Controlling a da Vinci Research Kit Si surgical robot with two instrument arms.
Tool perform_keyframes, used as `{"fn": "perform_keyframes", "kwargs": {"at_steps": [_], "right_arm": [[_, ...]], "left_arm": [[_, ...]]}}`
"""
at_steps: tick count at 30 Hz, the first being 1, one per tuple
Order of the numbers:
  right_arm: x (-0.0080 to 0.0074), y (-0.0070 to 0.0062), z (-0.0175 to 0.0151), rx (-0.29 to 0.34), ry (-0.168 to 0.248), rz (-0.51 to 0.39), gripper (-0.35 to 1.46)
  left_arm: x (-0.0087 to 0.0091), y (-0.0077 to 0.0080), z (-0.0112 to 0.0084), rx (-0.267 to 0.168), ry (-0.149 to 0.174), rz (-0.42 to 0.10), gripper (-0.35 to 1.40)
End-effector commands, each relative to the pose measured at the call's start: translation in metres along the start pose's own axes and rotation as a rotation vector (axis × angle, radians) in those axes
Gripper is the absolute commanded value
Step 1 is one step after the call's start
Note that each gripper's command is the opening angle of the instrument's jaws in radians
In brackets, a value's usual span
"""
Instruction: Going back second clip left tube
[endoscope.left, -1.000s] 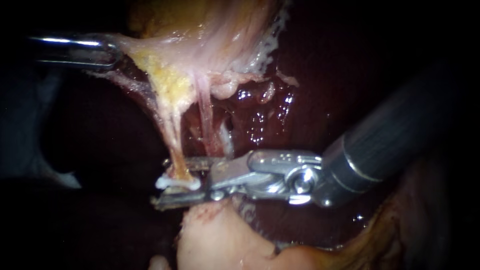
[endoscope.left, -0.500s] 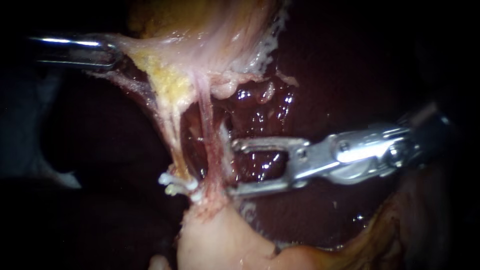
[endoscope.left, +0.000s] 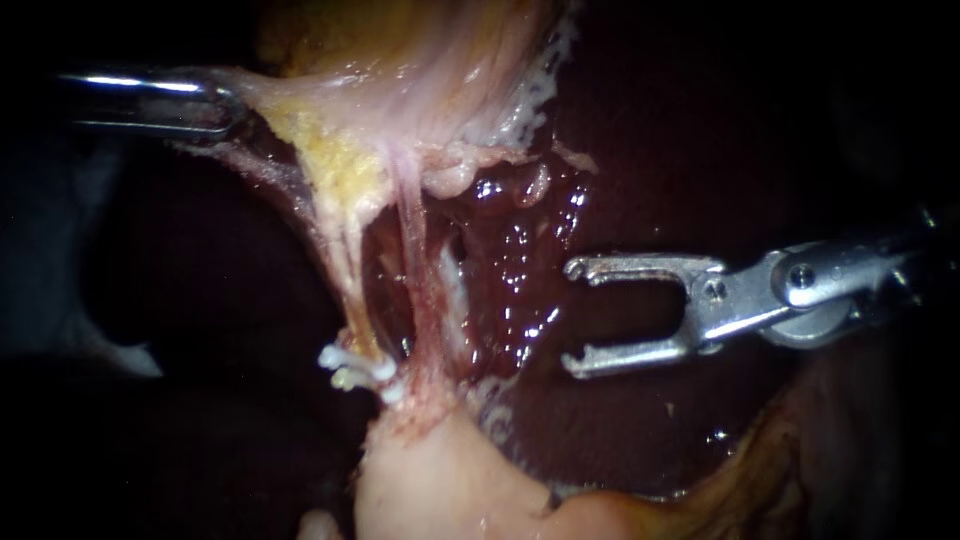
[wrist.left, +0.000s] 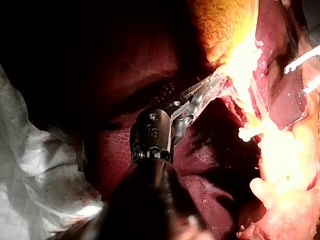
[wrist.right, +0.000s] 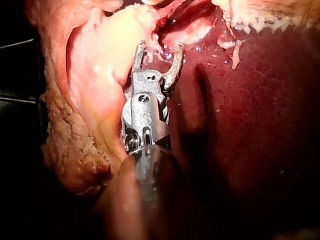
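In the endoscope view two tubes run down from the yellow-pink gallbladder tissue (endoscope.left: 400, 80). The left tube (endoscope.left: 345, 270) is yellowish and carries white clips (endoscope.left: 350, 368) at its lower end. The pink right tube (endoscope.left: 418, 270) runs beside it. My left instrument (endoscope.left: 228, 105) is shut on the tissue's edge at the upper left and holds it taut, as the left wrist view shows too (wrist.left: 212, 82). My right instrument (endoscope.left: 575, 315) hangs to the right of both tubes over wet liver, its jaws open and empty. The right wrist view shows them open as well (wrist.right: 159, 50).
Dark red liver (endoscope.left: 650, 150) fills the background, with a glistening raw patch (endoscope.left: 510, 260) behind the tubes. A pale tissue mound (endoscope.left: 430, 480) lies below the clips. White cloth (wrist.left: 30, 170) lies beside the left instrument's shaft.
My right instrument's jaws, closed around the left tube's lower end a second ago, have opened, left a white clip there and drawn back to the right. The left instrument has not moved.
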Motion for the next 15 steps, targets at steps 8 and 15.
{"fn": "perform_keyframes", "kwargs": {"at_steps": [8,15], "right_arm": [[0.0,-0.0001,-0.0002,0.002,0.0,-0.001,0.5],[0.0002,-0.0002,-0.0003,0.003,0.0,0.0,0.5]], "left_arm": [[-0.0017,0.0,0.0032,-0.008,0.0,0.01,-0.35],[-0.0025,0.0001,0.0047,-0.015,-0.002,0.015,-0.35]]}}
